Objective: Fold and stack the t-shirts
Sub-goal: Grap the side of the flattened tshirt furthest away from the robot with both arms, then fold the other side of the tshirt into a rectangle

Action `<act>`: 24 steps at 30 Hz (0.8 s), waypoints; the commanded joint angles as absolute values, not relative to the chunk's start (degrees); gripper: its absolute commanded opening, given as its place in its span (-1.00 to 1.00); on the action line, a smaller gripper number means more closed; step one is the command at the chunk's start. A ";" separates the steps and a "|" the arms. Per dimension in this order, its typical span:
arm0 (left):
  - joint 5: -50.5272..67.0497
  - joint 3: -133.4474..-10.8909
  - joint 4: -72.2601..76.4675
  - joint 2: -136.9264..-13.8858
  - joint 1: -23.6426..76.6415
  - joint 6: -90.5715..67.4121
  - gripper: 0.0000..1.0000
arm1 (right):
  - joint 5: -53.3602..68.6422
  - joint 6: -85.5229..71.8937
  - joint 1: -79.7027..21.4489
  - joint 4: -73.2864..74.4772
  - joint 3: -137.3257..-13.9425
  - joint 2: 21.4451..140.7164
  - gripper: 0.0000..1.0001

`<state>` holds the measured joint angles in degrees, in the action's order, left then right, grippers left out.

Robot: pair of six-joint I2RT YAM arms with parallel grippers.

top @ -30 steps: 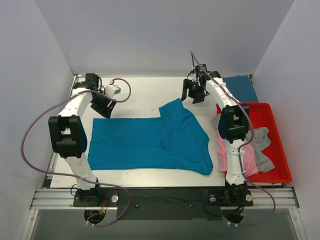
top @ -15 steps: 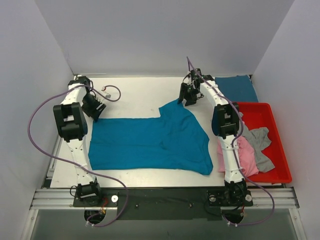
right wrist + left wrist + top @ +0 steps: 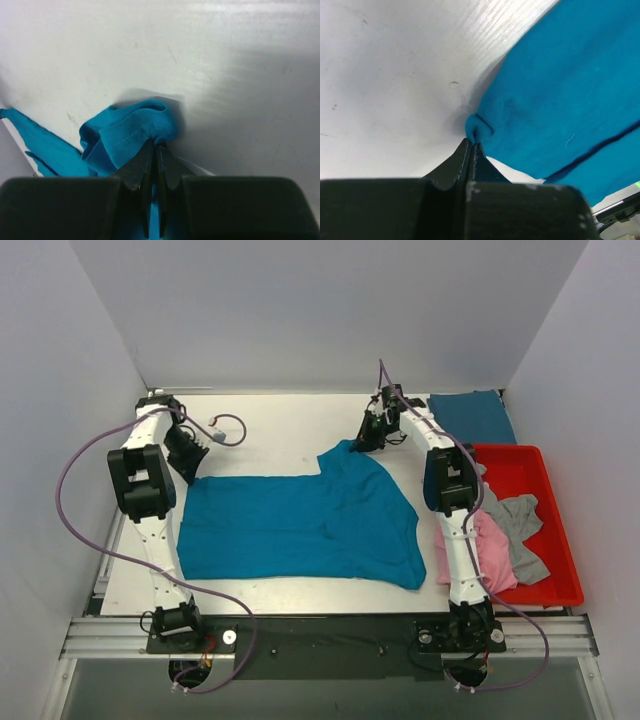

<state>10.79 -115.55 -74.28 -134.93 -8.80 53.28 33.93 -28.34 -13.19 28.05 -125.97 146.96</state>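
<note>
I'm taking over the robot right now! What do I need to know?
Left claw: shut, pinching the far left corner of the spread teal t-shirt.
Right claw: shut on that shirt's far right corner.
The shirt lies flat on the table, not yet folded.
A second teal cloth, apparently folded, lies at the far right.
The grey t-shirt lies crumpled in the red tray, and the pink t-shirt is at its left edge.
Left to do: fold this shirt, stack it, then do pink and grey.

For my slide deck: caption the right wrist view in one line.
Right gripper shut on a bunched edge of the teal t-shirt against the white table.
</note>
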 commanded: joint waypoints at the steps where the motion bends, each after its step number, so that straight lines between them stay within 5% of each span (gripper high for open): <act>1: 18.01 -119.97 -77.00 -130.88 -9.05 52.48 -1.00 | 38.32 -28.13 -12.22 28.30 -120.43 138.01 -1.00; 17: 7.56 -83.52 -69.08 -100.12 -9.05 63.80 -1.00 | 34.11 -27.94 -14.15 36.20 -58.73 81.34 -1.00; 24: 4.05 -75.15 -59.86 -100.72 -8.96 66.80 -1.00 | 30.94 -32.52 -17.05 33.24 -43.09 75.14 -1.00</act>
